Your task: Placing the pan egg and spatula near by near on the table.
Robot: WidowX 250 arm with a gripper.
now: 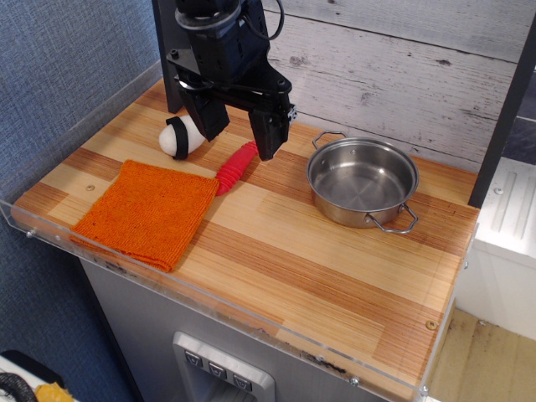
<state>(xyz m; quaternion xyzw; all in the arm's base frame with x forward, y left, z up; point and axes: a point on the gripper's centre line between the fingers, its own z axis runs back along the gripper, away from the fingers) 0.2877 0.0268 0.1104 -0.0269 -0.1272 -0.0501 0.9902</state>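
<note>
The end effector (pixel 237 134) hangs open over the back of the desk (pixel 335 276), with nothing between its two black fingers. One finger points down close to the egg (pixel 179 138) and the other points down at the red spatula (pixel 234 167).

The egg sits at about ten o'clock on the desk, white with a black band. The spatula lies just beside it, toward the middle, and only its ribbed red handle shows. Its head is hidden behind the end effector. One end of the handle touches the corner of the orange cloth (pixel 146 213), which lies at about eight o'clock. The steel pan (pixel 362 180) stands at about two o'clock, well apart from the other two and empty.

I think the egg and spatula are already neighbours, so the pan is the one left out.

Things that could go wrong:
- The egg is round, so a bump from a finger could make it roll toward the clear rim
- The pan is shiny and its wire handles are thin, so the fingers could slip off
- If the arm comes down here, it could push the spatula under the cloth
- A pan set down too fast could knock the egg away
</note>
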